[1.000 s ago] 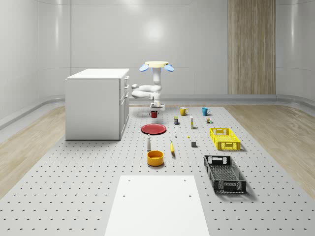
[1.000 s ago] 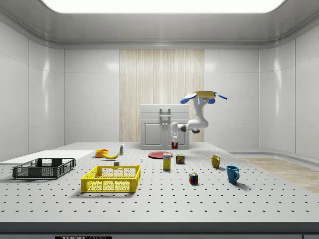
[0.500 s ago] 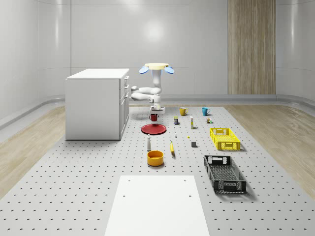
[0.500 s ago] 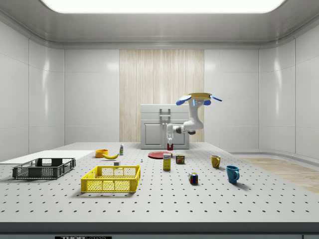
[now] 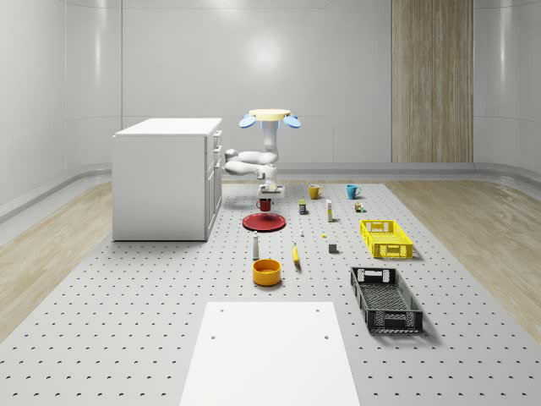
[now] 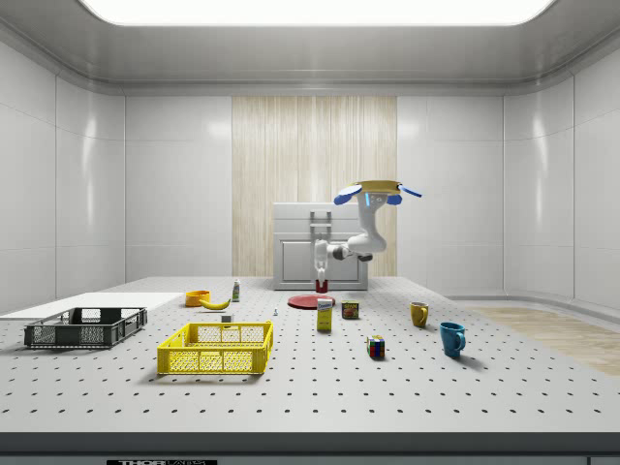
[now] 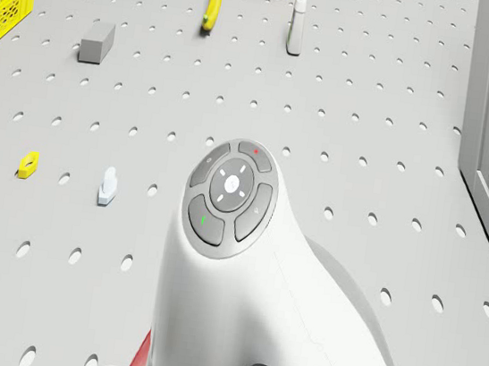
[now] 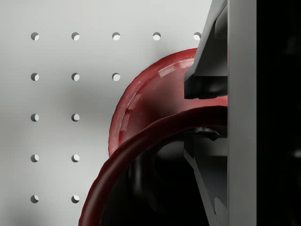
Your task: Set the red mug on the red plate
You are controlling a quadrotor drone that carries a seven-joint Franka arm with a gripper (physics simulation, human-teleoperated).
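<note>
Where the grey perforated floor point(image 5: 127, 321) meets pale wall panels, a white cabinet point(image 5: 165, 178) stands. The drone point(image 5: 270, 116) hovers beside it, arm folded downward. Wrist view shows the gripper point(image 8: 207, 113) clamped on the red mug point(image 5: 265, 204) rim, over the red plate point(image 5: 265, 222) edge, apparently not touching.

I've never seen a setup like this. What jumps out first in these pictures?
A flying drone hovers beside the white cabinet, with a white arm hanging under it. Its gripper holds a red mug just above the far edge of the red plate on the dotted floor. In the whole-scene view, small items and a yellow basket lie scattered to the plate's right.
</note>
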